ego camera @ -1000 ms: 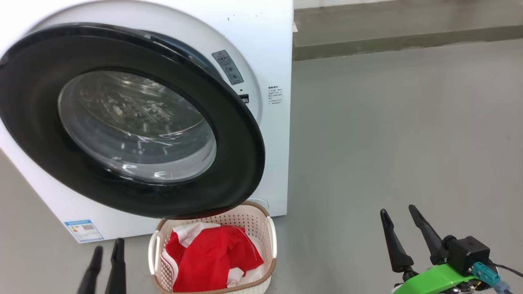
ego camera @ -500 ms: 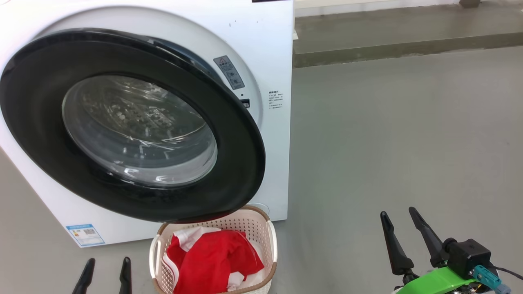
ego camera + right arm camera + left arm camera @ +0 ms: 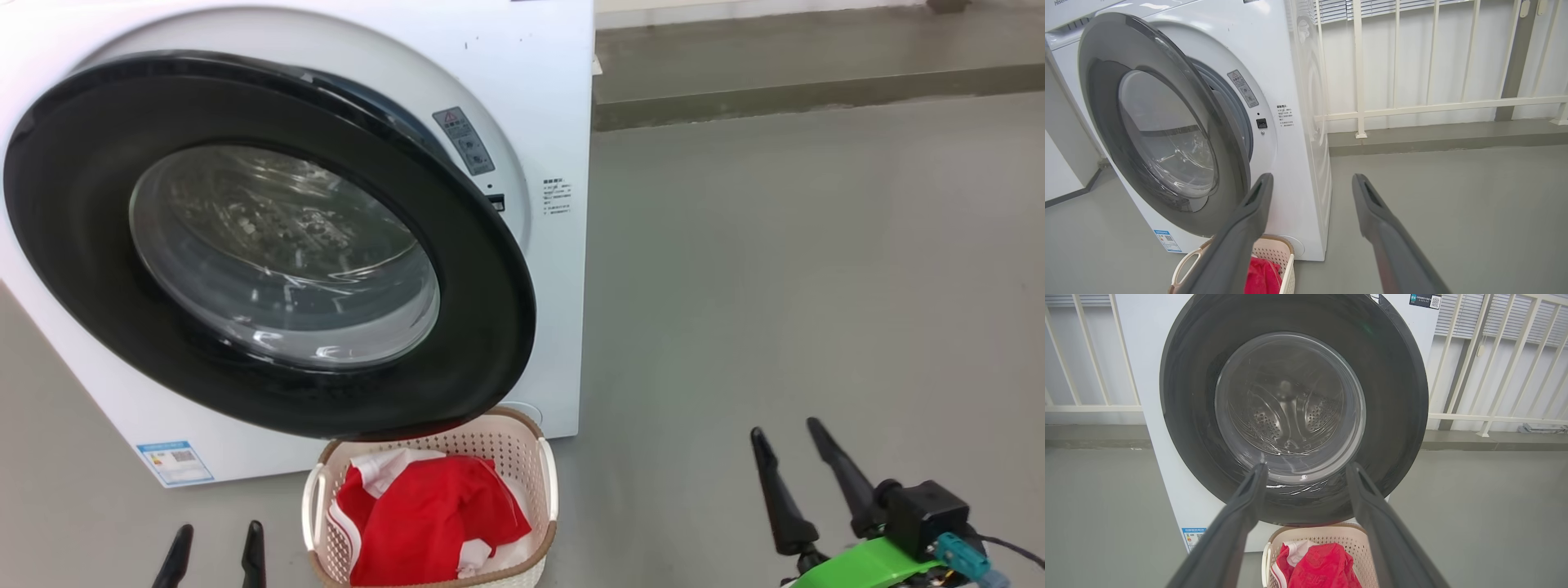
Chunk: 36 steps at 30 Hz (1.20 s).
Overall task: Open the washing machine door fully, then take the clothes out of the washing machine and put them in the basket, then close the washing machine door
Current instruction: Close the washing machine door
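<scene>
Left gripper (image 3: 220,527): nearest, at the near left, low over the floor (image 3: 775,286); two dark fingers held wide apart, with nothing between them; pointed toward the washing machine door (image 3: 473,327).
Right gripper (image 3: 784,429): at the near right, well apart from the machine; fingers also spread wide, gripping nothing, over bare grey floor.
Basket (image 3: 498,447): on the floor a little farther, to the right of the left gripper; just in front of the lower right part of the washing machine (image 3: 539,82); cream perforated walls, brown rim, white side handles.
Clothes (image 3: 433,523): inside the basket, heaped; bright red with white trim, covering most of the basket bottom.
Washing machine door: partly open, hinged at the left; right edge standing away from the white front, with the gap plain in the right wrist view; lower black rim hanging over the far end of the basket.
Drum (image 3: 1290,412): behind the clear glass bowl, perforated steel.
Washing machine: white, at the far left; grey warning sticker (image 3: 464,140) right of the opening, blue label (image 3: 175,463) low on the front.
Railing (image 3: 1357,81): farthest, white bars behind the machine, above a low grey kerb (image 3: 816,94).
</scene>
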Motion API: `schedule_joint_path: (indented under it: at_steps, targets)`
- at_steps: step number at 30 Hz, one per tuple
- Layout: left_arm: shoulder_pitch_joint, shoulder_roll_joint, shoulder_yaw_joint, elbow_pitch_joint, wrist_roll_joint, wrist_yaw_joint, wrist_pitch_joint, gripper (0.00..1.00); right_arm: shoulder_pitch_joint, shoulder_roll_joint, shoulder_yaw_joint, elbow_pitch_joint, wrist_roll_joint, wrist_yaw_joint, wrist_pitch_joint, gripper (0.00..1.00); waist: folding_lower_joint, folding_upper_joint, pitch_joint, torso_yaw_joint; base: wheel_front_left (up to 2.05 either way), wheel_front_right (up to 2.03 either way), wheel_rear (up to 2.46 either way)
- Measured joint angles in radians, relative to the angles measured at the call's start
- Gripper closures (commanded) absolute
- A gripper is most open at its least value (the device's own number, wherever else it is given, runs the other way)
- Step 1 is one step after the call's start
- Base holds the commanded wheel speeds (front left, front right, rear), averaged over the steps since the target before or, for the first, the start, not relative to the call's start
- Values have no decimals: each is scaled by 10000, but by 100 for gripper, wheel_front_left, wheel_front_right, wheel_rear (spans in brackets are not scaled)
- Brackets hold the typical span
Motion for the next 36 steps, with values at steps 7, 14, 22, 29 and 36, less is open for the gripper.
schedule_joint_path:
  at_steps: [7,14,22,29,36]
  targets:
    - [-33,-40,-29,58,-355,-2,0,0,-327,-10,420,619,19,0,0,100,1,0,168,241,0,0,0]
    - [-228,-48,-144,180,-713,-2,0,0,-1637,-23,1118,1933,123,0,0,100,0,0,347,546,0,0,0]
    - [-521,-48,-543,439,-771,-4,0,0,-3536,-84,2219,3448,794,0,0,100,0,0,578,1071,0,0,0]
    - [-893,-52,-660,466,-934,-4,0,0,-5000,-111,3206,4688,1636,0,0,100,1,0,826,1679,0,0,0]
    - [-1447,-56,-936,466,-1333,-4,0,0,-6540,-224,4013,5536,2050,0,0,100,0,0,1243,2292,0,0,0]
